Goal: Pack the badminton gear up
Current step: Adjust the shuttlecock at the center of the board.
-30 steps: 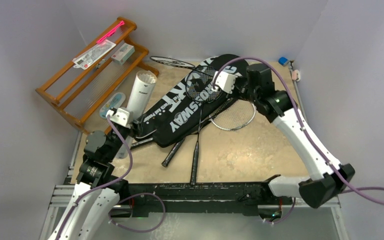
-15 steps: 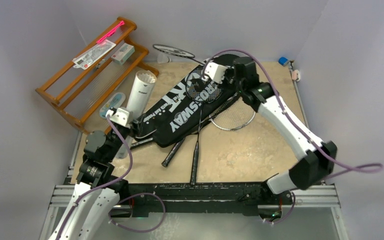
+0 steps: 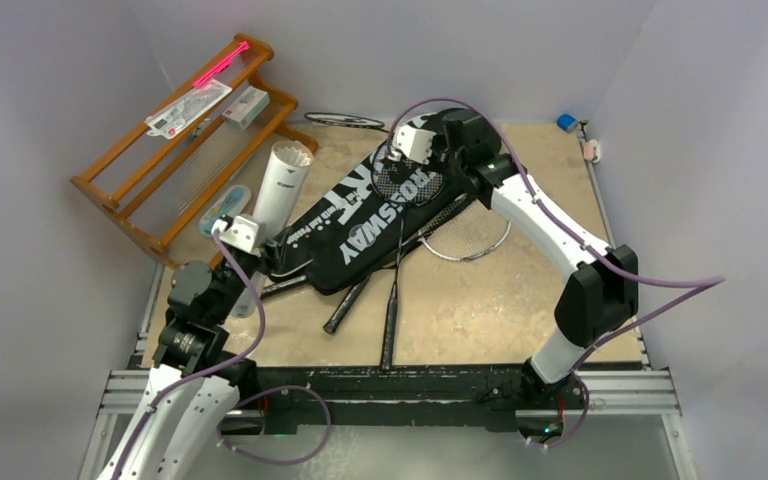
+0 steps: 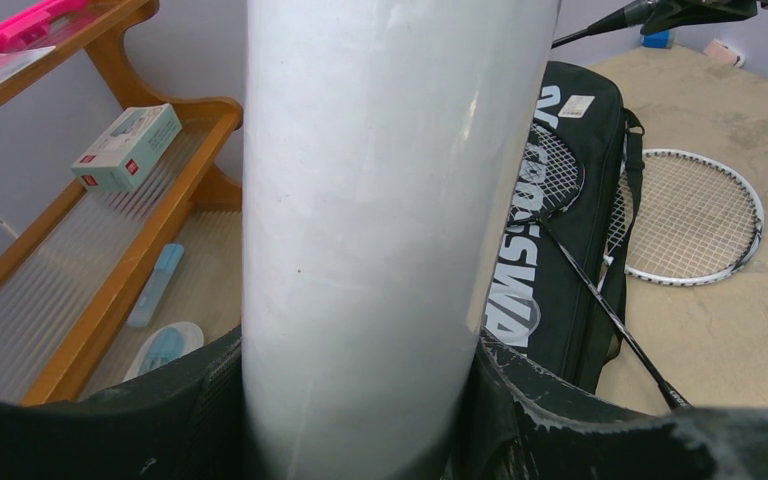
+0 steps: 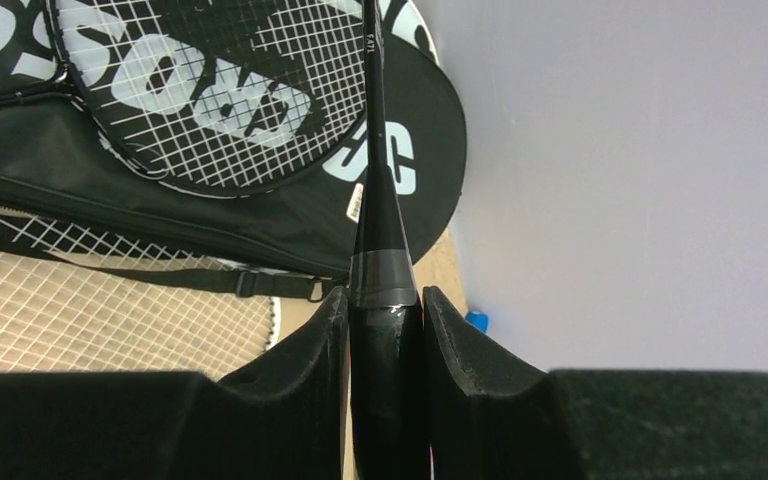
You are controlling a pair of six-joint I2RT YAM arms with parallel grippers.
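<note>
Right wrist view, right tool (image 5: 384, 320) pinching black racket handle (image 5: 381, 245), left tool (image 4: 350, 400) clamped around white tube (image 4: 380, 170)

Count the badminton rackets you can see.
4: one racket in the right end effector; a dark-framed racket on the black cover; a white-framed racket at the cover's edge; one with only its handle showing from under the cover. Others may be hidden beneath.

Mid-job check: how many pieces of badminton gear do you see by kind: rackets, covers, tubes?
Covers: 1, black (CROSSWAY cover)
Rackets: 4 (held racket in the right fingers, black racket on the cover, white-framed racket on the table, one with only its handle showing from under the cover)
Tubes: 1 (white tube in the left fingers)
Total: 6; shuttlecocks not countable from here.
</note>
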